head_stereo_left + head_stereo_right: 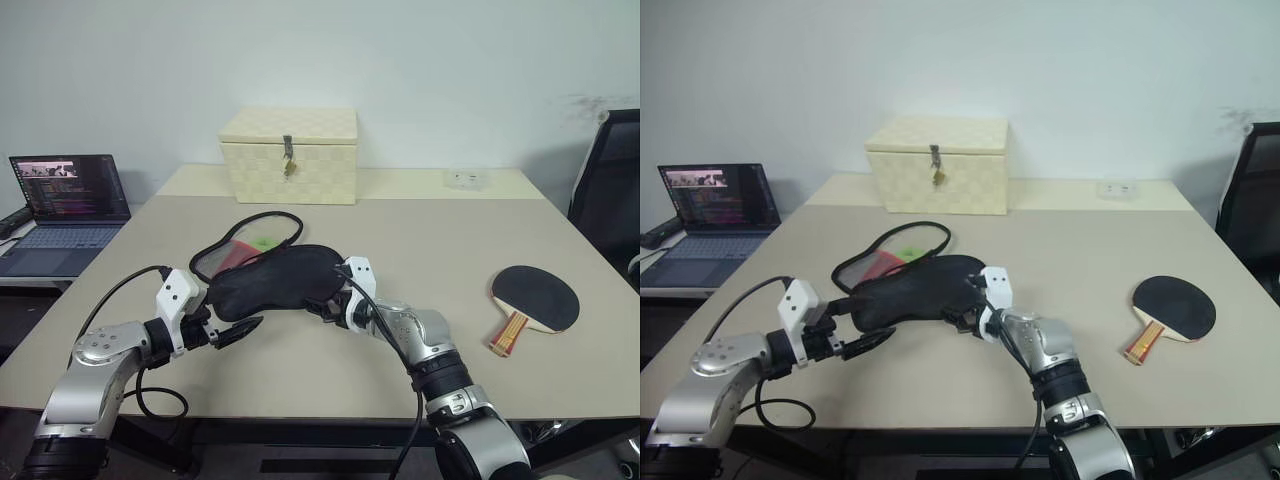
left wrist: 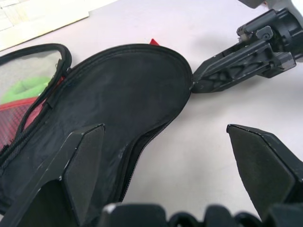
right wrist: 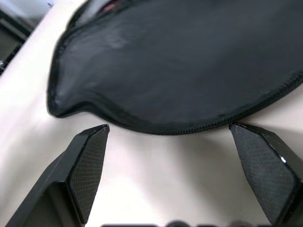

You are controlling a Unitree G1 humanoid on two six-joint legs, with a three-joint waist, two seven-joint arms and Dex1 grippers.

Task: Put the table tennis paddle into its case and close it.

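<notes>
The case (image 1: 275, 280) lies unzipped, its flap thrown back, seemingly so the paddle can slide in. Its black rounded end sits just ahead of the right gripper (image 3: 168, 156), whose 2 fingers stand spread and empty. The left gripper (image 1: 232, 325), also released, reaches low at the case's other edge. The table tennis paddle (image 1: 535, 300) lies well apart from both.

This looks like an office or a small lab room: a plain white wall (image 1: 450, 60), a large beige table (image 1: 420, 250), an open laptop (image 1: 65, 200) showing code on a side desk at the far left, and a black office chair (image 1: 612, 180) at the right.
</notes>
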